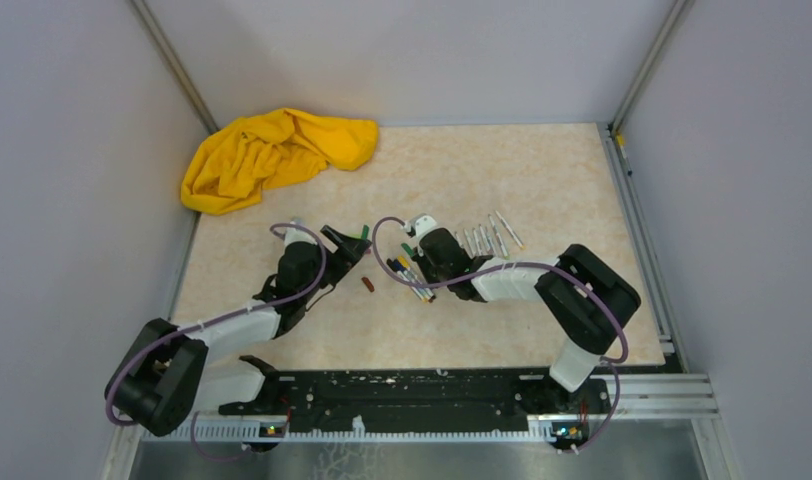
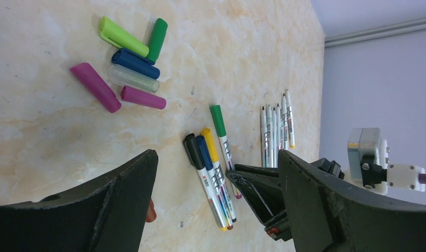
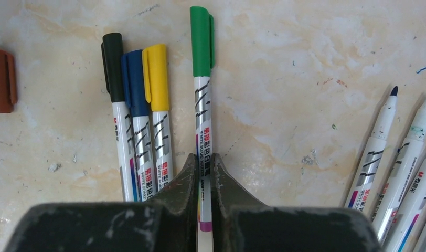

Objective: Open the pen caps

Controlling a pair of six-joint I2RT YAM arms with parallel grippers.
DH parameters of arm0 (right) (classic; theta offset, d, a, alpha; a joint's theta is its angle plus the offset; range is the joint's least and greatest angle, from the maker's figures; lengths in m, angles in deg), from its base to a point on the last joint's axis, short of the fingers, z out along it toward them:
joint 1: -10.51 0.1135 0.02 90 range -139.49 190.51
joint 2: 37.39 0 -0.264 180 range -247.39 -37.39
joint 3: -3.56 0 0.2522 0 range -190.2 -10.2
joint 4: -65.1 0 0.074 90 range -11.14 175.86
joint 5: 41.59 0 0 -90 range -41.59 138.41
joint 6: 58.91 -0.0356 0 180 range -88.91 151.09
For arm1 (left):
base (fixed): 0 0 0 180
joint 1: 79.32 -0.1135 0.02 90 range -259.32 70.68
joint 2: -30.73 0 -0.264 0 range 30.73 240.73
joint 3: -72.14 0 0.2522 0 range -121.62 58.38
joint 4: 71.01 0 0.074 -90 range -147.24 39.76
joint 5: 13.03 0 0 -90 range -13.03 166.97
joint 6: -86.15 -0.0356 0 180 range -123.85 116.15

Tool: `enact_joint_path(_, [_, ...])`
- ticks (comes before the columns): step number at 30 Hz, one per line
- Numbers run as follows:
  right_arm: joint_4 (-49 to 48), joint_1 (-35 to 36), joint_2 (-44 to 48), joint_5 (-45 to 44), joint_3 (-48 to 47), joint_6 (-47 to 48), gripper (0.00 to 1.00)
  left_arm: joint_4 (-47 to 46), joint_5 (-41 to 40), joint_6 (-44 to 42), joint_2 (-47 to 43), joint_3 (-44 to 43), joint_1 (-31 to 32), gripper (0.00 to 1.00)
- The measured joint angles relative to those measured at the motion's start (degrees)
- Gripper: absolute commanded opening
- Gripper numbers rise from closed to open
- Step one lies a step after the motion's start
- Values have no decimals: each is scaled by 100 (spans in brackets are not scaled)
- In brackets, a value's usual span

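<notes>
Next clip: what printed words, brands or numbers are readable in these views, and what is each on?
"WHITE BOARD MARKER": white-grey barrel of the green-capped marker pen, clamped in the right gripper.
"WHITE BOARD": barrel of the blue-capped marker pen; the rest is hidden.
Chinese characters on these barrels and the logo on the black-capped marker pen: too blurred.
Other views: print too small.

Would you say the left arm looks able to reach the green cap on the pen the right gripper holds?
Probably yes: the left gripper is open, and the green cap sticks out beyond the right gripper clamping the pen, nothing covering it; the yellow-capped pen lies close.
</notes>
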Motion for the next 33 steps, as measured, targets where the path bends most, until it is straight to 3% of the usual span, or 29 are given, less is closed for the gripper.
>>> enact_joint_path(13, [136, 42, 844, -52, 566, -81, 0, -7, 396, -7, -98, 0, 50, 91])
enact_joint_path(23, [256, 713, 1904, -168, 654, -299, 0, 2, 754, 83, -111, -2, 304, 91])
enact_joint_path(33, [343, 1204, 2009, -321, 678, -424, 0, -2, 754, 238, -96, -24, 636, 90])
